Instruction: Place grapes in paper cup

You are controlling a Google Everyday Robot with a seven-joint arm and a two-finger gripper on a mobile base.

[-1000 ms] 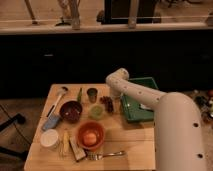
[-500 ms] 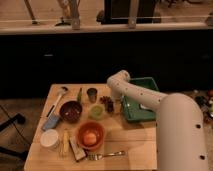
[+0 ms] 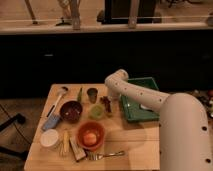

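The grapes (image 3: 106, 103) are a small dark reddish bunch on the wooden table (image 3: 135, 142), just right of a small brown paper cup (image 3: 92, 94) that stands upright. My white arm bends in from the right and points down over the table's middle. My gripper (image 3: 108, 100) is at the grapes, right above or around them. The arm's end hides part of the bunch.
A green tray (image 3: 137, 102) lies right of the gripper, under the arm. A small green bowl (image 3: 96, 111) is in front of the cup, with a dark bowl (image 3: 71, 110) to its left. An orange bowl with an orange fruit (image 3: 90, 135) sits nearer, a fork (image 3: 107, 154) beside it, and a white cup (image 3: 50, 139) at the left.
The arm has shifted only slightly at the grapes. The objects on the table have not moved.
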